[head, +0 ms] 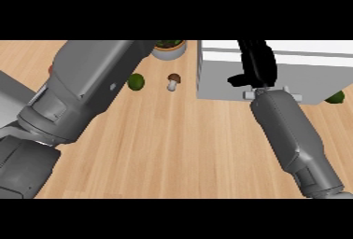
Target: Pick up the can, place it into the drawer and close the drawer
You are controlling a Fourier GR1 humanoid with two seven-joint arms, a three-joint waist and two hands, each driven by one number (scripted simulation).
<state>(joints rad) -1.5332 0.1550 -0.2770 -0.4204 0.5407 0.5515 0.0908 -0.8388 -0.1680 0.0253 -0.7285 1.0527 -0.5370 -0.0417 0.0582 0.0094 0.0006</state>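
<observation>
right hand (257,63) reaching over white drawer (276,74), far right, finger state unclear | left hand hidden | mushroom (173,81), avocado (136,82) lying on desk (172,149)

The right robot hand (257,63), black, lies against the white box-shaped drawer unit (303,70). On the light wooden surface (179,144) stand a brown-capped mushroom (173,82) and a green avocado (136,82).

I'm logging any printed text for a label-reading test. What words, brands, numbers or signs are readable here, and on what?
None: no readable text shows anywhere.
White drawer unit: plain, no label.
Mushroom, green fruit, plant pot: no markings.
Right robot hand and forearms: no lettering visible.
</observation>
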